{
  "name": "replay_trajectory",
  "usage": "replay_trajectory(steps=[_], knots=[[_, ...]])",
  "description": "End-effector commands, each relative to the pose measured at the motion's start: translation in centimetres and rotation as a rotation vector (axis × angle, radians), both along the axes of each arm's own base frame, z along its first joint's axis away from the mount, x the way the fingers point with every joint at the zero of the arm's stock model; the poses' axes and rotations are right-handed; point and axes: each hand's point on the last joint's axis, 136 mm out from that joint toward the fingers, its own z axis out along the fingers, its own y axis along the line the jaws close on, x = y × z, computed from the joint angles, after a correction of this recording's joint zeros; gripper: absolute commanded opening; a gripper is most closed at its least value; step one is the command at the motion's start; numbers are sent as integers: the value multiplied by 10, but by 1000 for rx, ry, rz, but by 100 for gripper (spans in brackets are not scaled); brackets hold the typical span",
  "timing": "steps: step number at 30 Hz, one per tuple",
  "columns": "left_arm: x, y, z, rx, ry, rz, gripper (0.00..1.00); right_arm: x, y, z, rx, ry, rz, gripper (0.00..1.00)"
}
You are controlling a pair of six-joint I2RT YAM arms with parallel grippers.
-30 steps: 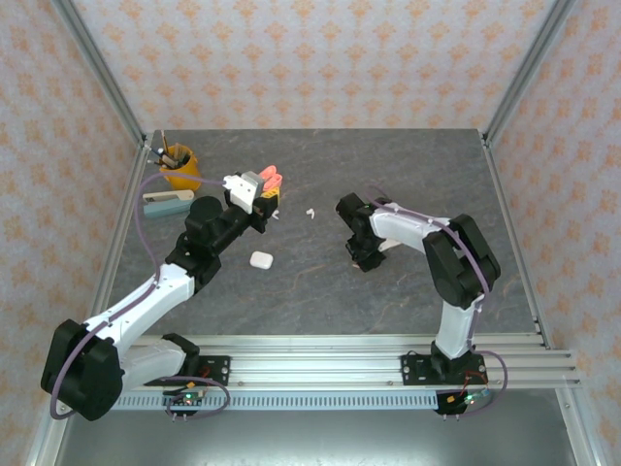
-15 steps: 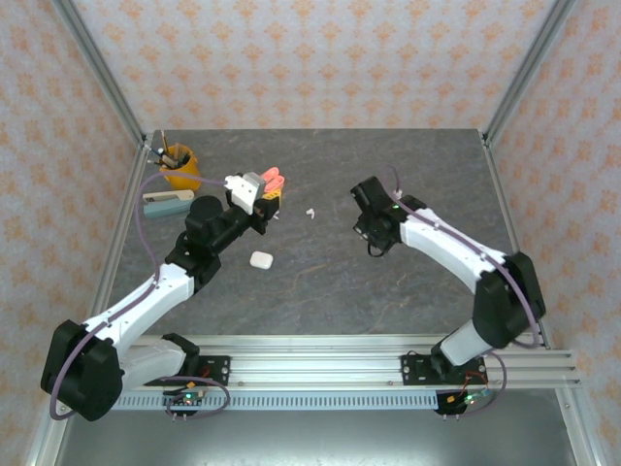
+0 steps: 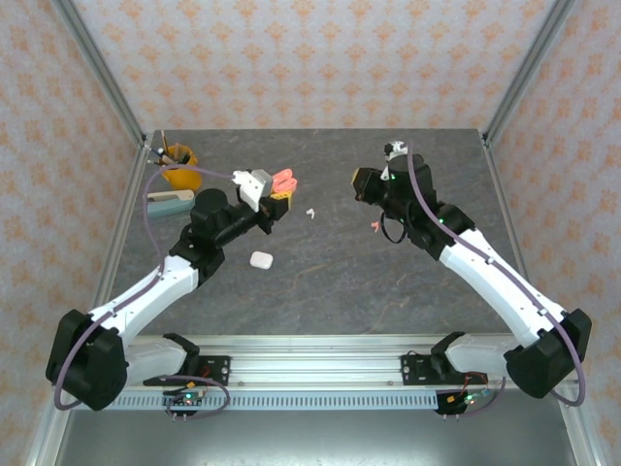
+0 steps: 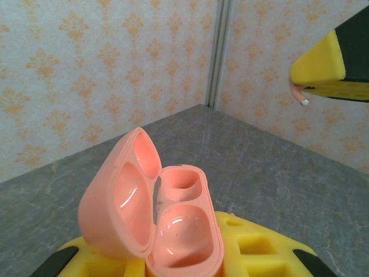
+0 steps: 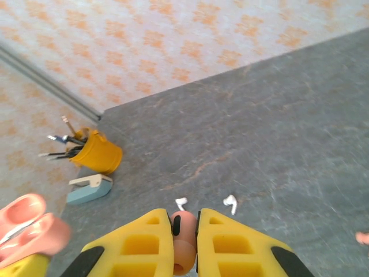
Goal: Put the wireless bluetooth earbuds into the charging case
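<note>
My left hand (image 3: 275,197) clamps the open salmon case (image 4: 173,231), wells empty. My right hand (image 5: 184,236) pinches one salmon earbud (image 5: 183,226), seemingly not yet inserted.

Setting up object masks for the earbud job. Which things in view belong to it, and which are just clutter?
Job:
open salmon case, in the left gripper
salmon earbud, pinched in the right gripper
second salmon earbud, on the table
two white earbuds
closed white case

Lying about:
yellow pen cup
stapler
</note>
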Motion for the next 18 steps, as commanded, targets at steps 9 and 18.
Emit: replay_trajectory(steps=[9, 18], knots=[[-7, -51, 34, -71, -15, -254, 0, -25, 46, 89, -25, -310, 228, 10], [-11, -73, 64, -121, -22, -388, 0, -32, 62, 101, -71, -397, 251, 10]])
